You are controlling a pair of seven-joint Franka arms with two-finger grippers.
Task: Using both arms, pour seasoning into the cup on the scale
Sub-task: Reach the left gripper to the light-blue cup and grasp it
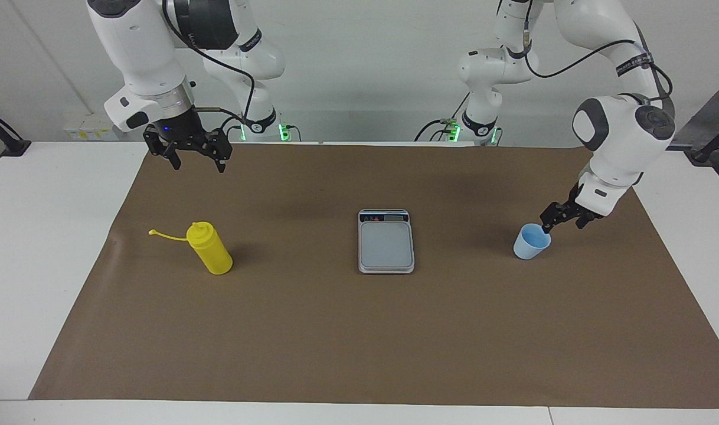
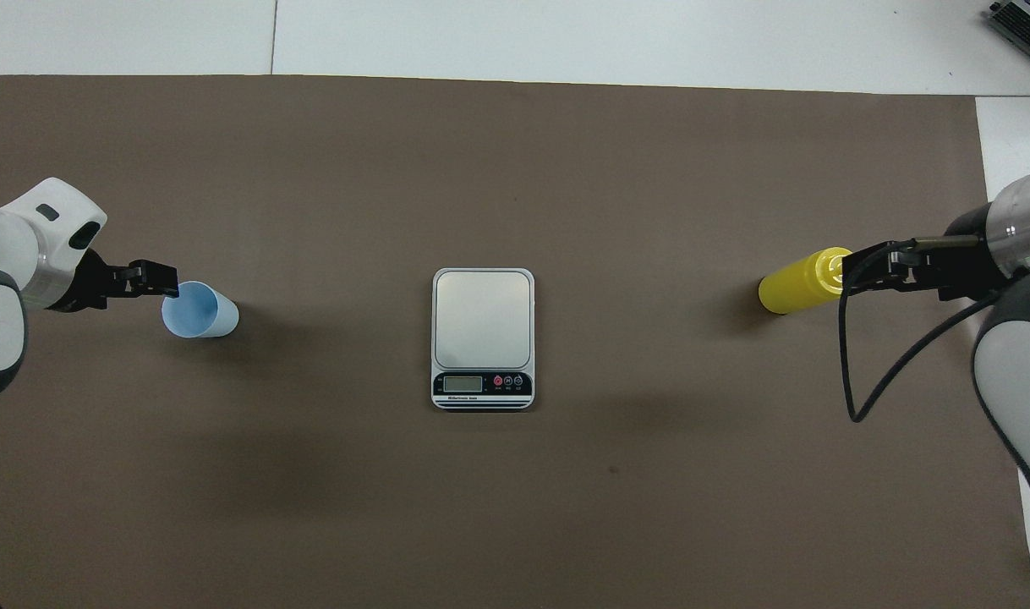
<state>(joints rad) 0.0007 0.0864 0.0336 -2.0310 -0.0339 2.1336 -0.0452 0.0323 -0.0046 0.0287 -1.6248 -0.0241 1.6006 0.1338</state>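
The light-blue cup [image 1: 532, 241] stands upright on the brown mat [image 1: 359, 330] toward the left arm's end of the tabletop [image 1: 46, 248], mouth open upward, well apart from the scale [image 1: 386, 241]. The left gripper [image 1: 563, 217] sits low at the cup's rim on the side facing the left arm's end; its fingers stand apart, and contact with the rim cannot be confirmed. The scale lies flat at the middle of the mat, weighing plate bare, display strip at the end nearer to the robots. Open mat lies between cup and scale, and again between scale and the yellow seasoning bottle [image 1: 211, 248]. That bottle stands toward the right arm's end, its cap strap [image 1: 166, 235] trailing toward the mat's edge. The right gripper [image 1: 188, 150] hangs in the air high above the mat near the yellow bottle, fingers apart, holding nothing, and waits. White tabletop borders the mat at both ends. A broad band of unoccupied mat runs farther from the robots than all three items.
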